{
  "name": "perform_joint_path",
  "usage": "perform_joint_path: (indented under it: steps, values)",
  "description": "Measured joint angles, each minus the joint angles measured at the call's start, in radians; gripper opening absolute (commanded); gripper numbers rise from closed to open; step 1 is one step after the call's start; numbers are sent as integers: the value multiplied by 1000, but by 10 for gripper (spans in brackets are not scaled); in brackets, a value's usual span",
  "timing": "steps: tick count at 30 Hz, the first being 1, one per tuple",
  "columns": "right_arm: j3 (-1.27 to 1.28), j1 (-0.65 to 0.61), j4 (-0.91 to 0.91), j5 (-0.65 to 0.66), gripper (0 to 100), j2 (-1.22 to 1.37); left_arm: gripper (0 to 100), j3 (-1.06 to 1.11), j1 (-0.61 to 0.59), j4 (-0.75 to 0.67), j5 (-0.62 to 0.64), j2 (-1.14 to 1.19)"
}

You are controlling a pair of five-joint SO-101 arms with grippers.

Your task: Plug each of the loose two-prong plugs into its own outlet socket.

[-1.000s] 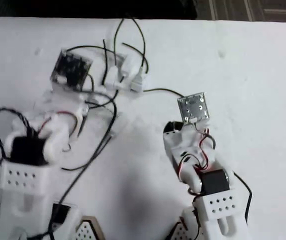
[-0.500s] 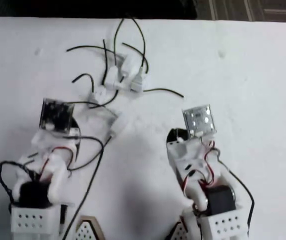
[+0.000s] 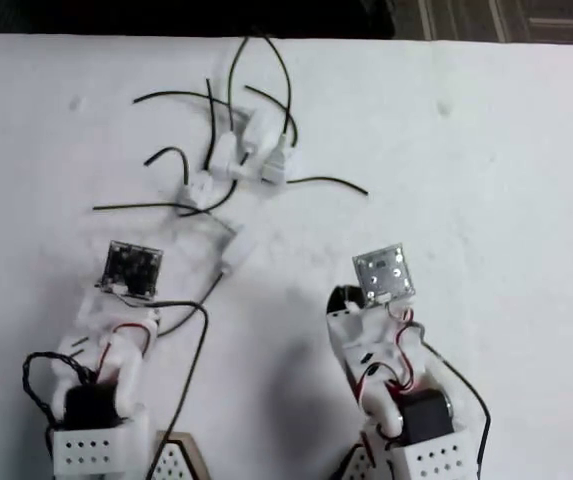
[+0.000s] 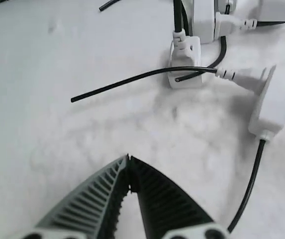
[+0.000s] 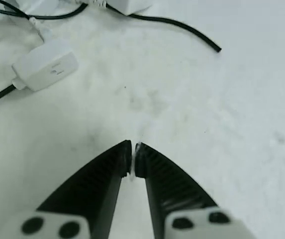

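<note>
High view overhead; wrist views share outlet socket (image 4: 274, 102).

**My two white arms, wired in red and black**

My left arm (image 3: 116, 330) at the lower left of the high view and my right arm (image 3: 351, 335) at the lower right are white plastic. Red and black wires (image 3: 398, 345) loop over each, above a black motor (image 3: 88, 405) and a perforated white block (image 3: 91, 452). My left gripper (image 4: 129, 158) is grey and ribbed, my right gripper (image 5: 132, 145) black.

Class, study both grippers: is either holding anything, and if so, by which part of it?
Nothing is held. The left gripper and the right gripper are both shut on nothing, each over a bare patch of the table.
</note>
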Motion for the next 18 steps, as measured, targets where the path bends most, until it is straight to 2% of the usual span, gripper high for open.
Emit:
perform_joint_path:
  steps: [9, 18]
  values:
    - [68, -6, 41, 0, 17, -6, 25, 6, -55, 6, -21, 0]
    - [68, -8, 209, 0, 18, -6, 24, 6, -74, 144, -23, 0]
